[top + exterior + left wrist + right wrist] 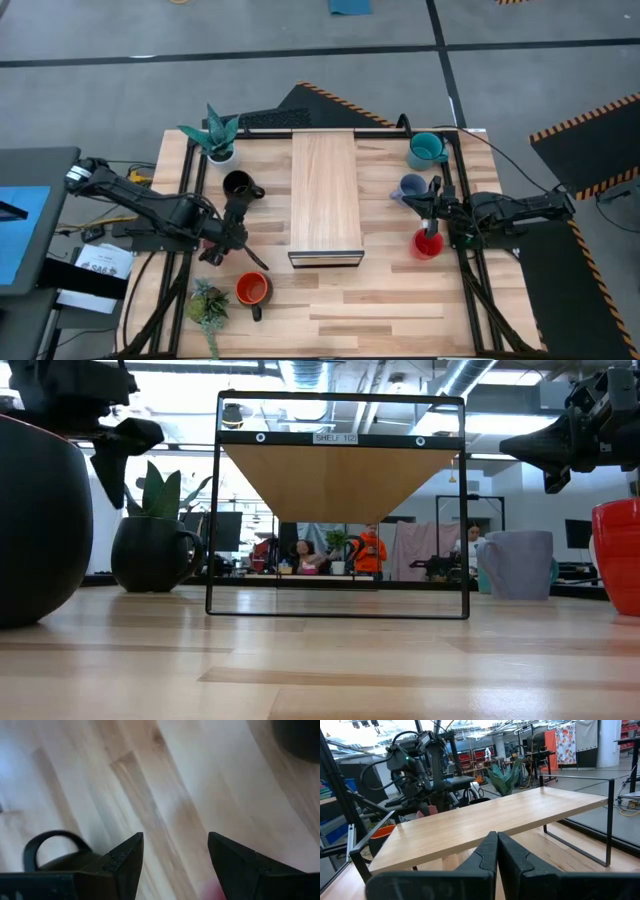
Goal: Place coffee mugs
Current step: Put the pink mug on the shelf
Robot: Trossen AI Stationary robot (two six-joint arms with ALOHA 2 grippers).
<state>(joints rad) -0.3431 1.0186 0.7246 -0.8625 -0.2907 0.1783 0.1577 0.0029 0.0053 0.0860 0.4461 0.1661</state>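
Observation:
Six mugs are on the wooden table. The black mug [238,185], the orange mug [252,290] and a pink mug are left of the wooden shelf [325,195]. The teal mug [427,148], the pale blue mug [411,187] and the red mug [427,243] are right of it. My left gripper [234,250] hangs open over bare table between the black and orange mugs, slanting down. In its wrist view mostly tabletop lies between its fingers [175,837], with the black mug's handle [47,847] off to one side. My right gripper [496,836] is shut and level, above the pale blue and red mugs [428,207].
A potted plant [215,135] stands at the far left corner and another [207,303] at the near left. The shelf's black frame [340,615] stands mid-table. Black rails run along both table sides. People sit in the room behind the table.

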